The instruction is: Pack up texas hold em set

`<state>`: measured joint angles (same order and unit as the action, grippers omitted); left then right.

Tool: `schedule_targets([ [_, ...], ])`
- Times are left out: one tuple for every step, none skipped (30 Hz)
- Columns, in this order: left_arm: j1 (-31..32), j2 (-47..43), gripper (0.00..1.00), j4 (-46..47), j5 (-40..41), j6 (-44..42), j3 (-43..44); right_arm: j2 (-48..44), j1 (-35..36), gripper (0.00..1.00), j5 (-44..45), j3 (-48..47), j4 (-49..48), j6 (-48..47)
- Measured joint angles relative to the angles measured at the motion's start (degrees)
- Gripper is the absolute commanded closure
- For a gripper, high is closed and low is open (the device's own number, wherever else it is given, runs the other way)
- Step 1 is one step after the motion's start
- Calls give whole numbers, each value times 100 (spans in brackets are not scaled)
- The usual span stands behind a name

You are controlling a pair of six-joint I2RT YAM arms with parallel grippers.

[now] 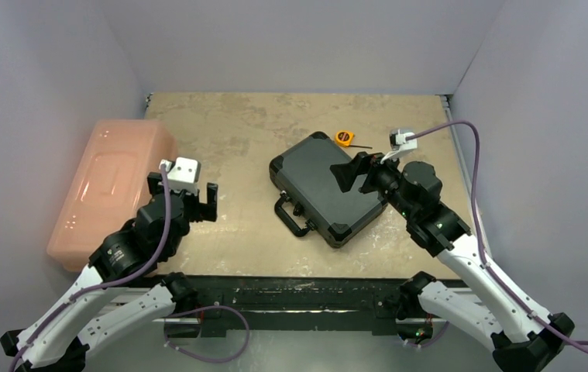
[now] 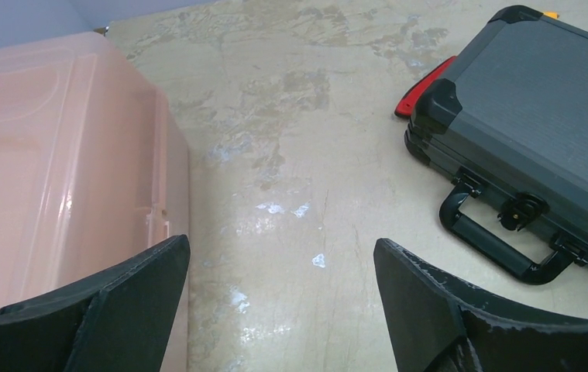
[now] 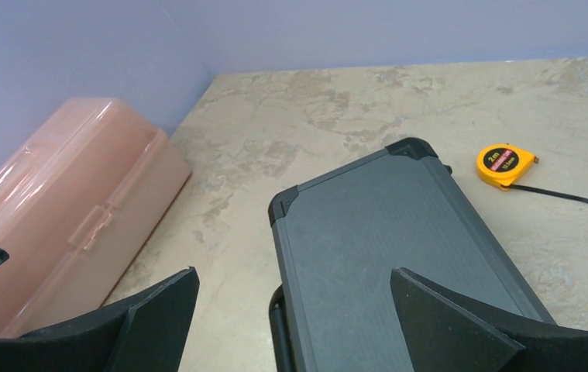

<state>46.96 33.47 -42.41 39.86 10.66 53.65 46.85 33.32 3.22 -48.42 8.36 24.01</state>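
Black fingers of each gripper fill the lower edge of the wrist views.

1. Left gripper (image 2: 279, 244): the fingers are spread wide with nothing between them. It hangs over bare table (image 1: 259, 124), between the pink bin (image 2: 50, 155) on its left and the black case (image 2: 538, 101) on its right, clear of both.

2. Right gripper (image 3: 294, 273): the fingers are spread wide and hold nothing. It is positioned over the lid of the case, toward the right half. The fingertips do not touch the lid.

3. Black case: closed, lying flat near the centre of the table, turned at an angle to the table edges. The carry handle (image 2: 500, 248) faces the near edge, toward the arm bases. The lid surface is dark grey and textured, with black corner caps. No chips, cards or dice are visible outside it.

4. Pink bin: closed, translucent, lying along the left wall, well apart from the case.

5. Yellow tape measure (image 3: 505, 165): lies on the table just beyond the far corner of the case, not touching it, with a short dark strip extending from its body.

6. Red object (image 2: 422, 89): shows partly at the case's far-left corner in the left wrist view; most of it is hidden.
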Motion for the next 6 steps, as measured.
schedule_targets([
  [0, 0, 12, 0, 4, -11, -7, 0, 0, 1, -2, 15, -24, 2],
  [0, 2, 12, 0, 4, -28, -11, 0, 0, 1, -20, 31, -48, 0],
  [0, 2, 12, 0, 4, -39, -13, -4, 0, 1, -39, 57, -83, 0],
  [0, 4, 12, 0, 4, -44, -13, -11, 0, 1, -63, 79, -103, -2],
  [0, 4, 12, 0, 7, -55, -13, -15, 0, 1, -87, 96, -116, -2],
  [0, 4, 12, 0, 7, -72, -13, -15, 0, 1, -103, 105, -118, -4],
])
